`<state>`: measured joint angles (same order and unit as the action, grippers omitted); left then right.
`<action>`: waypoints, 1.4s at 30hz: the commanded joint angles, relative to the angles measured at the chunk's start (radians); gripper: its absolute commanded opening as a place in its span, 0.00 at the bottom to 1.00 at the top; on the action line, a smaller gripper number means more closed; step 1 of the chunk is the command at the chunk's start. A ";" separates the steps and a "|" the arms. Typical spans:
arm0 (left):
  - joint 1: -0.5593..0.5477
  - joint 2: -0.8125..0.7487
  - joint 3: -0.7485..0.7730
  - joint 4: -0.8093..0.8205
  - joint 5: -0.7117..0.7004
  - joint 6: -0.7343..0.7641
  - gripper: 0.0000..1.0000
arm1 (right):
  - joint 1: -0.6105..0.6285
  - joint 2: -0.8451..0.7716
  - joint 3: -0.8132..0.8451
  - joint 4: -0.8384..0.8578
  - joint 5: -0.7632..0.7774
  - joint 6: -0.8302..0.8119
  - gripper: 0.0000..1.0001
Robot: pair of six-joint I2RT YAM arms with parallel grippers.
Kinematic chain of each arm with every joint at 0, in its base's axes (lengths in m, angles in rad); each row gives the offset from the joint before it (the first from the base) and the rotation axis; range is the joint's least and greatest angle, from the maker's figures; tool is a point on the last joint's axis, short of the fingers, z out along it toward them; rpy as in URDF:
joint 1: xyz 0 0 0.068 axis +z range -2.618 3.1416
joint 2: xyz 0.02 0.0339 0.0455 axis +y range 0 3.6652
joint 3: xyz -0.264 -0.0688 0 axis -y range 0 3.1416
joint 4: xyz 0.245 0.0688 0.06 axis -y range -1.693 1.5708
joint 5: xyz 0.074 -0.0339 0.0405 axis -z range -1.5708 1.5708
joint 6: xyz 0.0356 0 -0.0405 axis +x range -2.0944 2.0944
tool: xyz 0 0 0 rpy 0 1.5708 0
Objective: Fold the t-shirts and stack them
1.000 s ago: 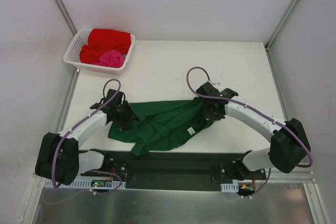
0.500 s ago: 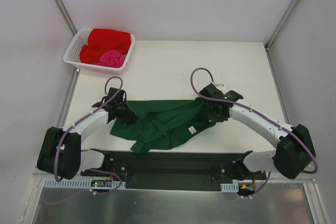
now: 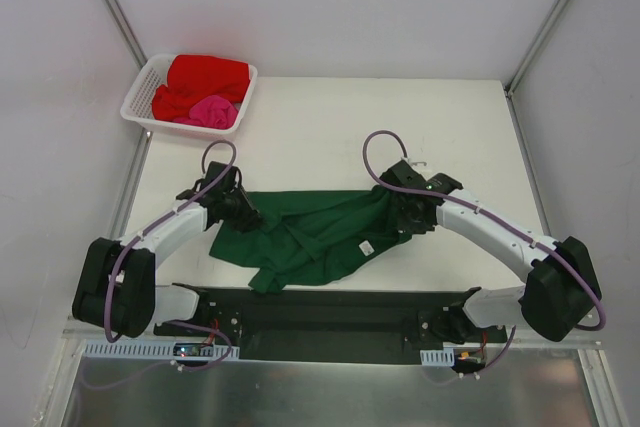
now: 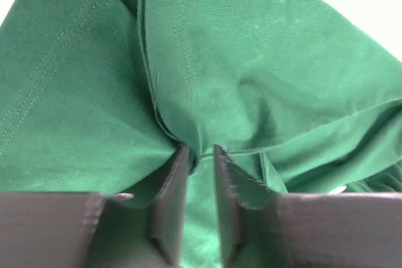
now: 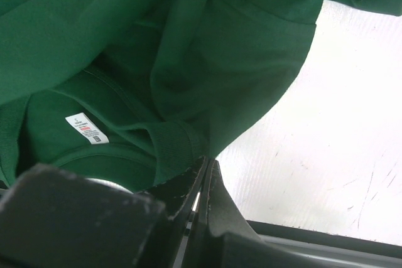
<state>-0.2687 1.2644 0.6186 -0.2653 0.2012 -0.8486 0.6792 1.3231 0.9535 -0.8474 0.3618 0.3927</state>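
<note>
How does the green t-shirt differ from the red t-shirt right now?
The green t-shirt lies stretched on the table; the red t-shirt sits bunched in the basket. The left claw is closing on the green t-shirt and the right claw pinches it; no claw touches the red t-shirt. Both are plain and unfolded.

The dark green t-shirt (image 3: 315, 232) lies crumpled between the two sets of jaws, its upper edge drawn into a fairly straight line from the left jaws to the right jaws, while the rest sags in loose folds toward the near edge of the desk (image 3: 300, 137). A stitched fold of it lies between the left jaws; a ribbed hem runs into the tips of the right jaws. Its white label (image 5: 86, 128) faces up, just left of the right jaws. The red t-shirt (image 3: 205, 77) and the smaller pink t-shirt (image 3: 212, 110) lie bunched together, touching, well beyond the left jaws.
</note>
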 commanded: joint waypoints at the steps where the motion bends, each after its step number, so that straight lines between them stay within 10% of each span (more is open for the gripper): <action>1: -0.004 0.047 0.027 -0.003 0.003 0.022 0.28 | -0.003 -0.004 0.007 -0.021 0.023 0.011 0.01; 12: -0.004 0.038 0.013 -0.005 -0.042 0.014 0.00 | -0.003 -0.009 -0.001 -0.022 0.028 0.018 0.01; 21: 0.031 -0.019 0.111 -0.020 -0.020 0.048 0.00 | -0.009 -0.081 -0.090 -0.048 -0.035 0.037 0.12; 28: 0.056 0.024 0.175 -0.028 -0.026 0.092 0.00 | -0.039 -0.153 0.104 -0.232 -0.089 0.067 0.74; 34: 0.063 0.021 0.125 -0.028 -0.045 0.100 0.00 | -0.223 -0.102 0.385 -0.196 -0.058 0.005 0.78; 42: 0.080 0.041 0.170 -0.028 -0.036 0.121 0.00 | -0.547 0.074 0.311 0.036 -0.233 -0.048 0.65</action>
<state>-0.2070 1.2957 0.7547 -0.2893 0.1734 -0.7574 0.2127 1.3392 1.3392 -0.9001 0.2066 0.3775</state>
